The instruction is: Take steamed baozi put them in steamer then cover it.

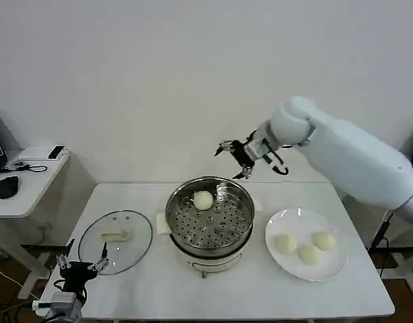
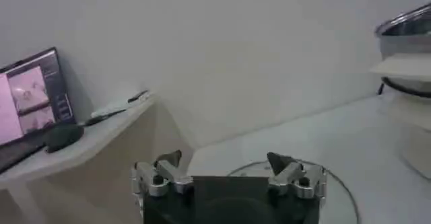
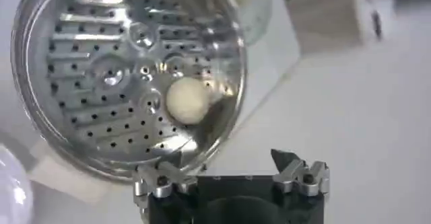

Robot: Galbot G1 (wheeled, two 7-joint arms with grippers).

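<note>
One bun point(image 1: 203, 199) sits on the steamer point(image 1: 210, 219) tray, three wait on the plate point(image 1: 306, 250); right gripper point(image 1: 235, 152) released, empty, above the far rim, next reach is the plate; left gripper point(image 1: 82, 266) open, parked by lid point(image 1: 116, 239).

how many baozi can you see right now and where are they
4. One baozi sits on the perforated tray inside the steamer; the other three lie on the white plate. None seems hidden.

four baozi point(image 1: 203, 200), one steamer point(image 1: 210, 222), one cover point(image 1: 116, 240), one plate point(image 1: 294, 264)
</note>
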